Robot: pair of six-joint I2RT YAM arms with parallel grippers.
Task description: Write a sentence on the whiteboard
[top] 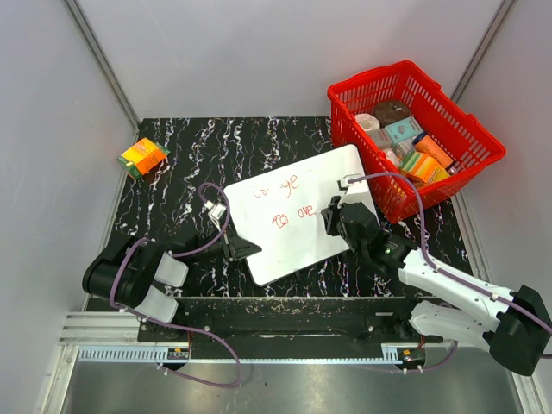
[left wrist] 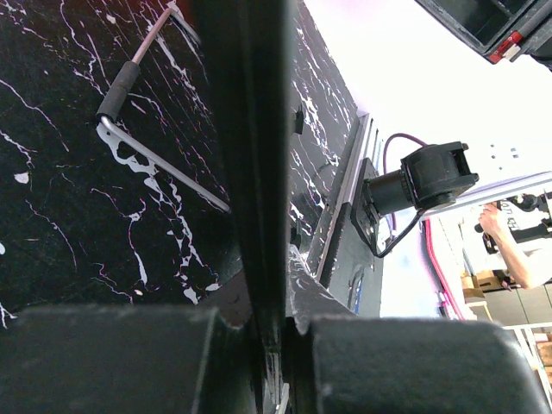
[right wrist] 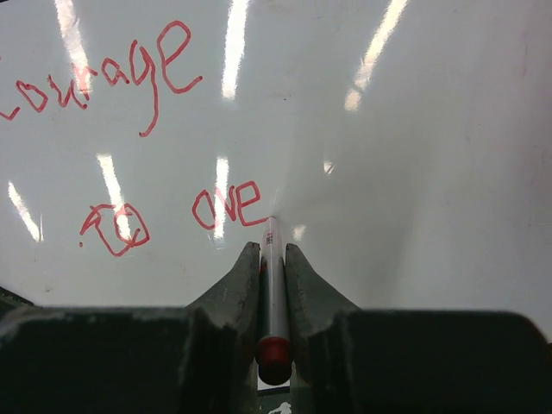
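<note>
The right gripper (right wrist: 272,259) pinches a marker (right wrist: 274,297) in a narrow grip, its red butt toward the wrist and its tip forward on the whiteboard (right wrist: 414,129), just after "ove" of the sentence (right wrist: 226,207). The whiteboard is tilted up between the arms, its long axis slanting near-left to far-right, and the left gripper (top: 240,247) is clamped on its near-left edge.

Black bench, three things on it

Here's the bench (top: 259,142), a black slab shot through with white marble veining, running from the near edge back to the pale walls. Right in the middle is the tilted-up white rectangular whiteboard with rounded corners (top: 297,250), turned at a slant so one corner points toward the far right. Just beside that corner sits the red plastic mesh basket (top: 392,200), out at the far right of the bench, its outer side reaching past the slab's right edge. Over at the far left edge, well apart from both, rests a small orange and green cardboard box (top: 142,158).
</note>
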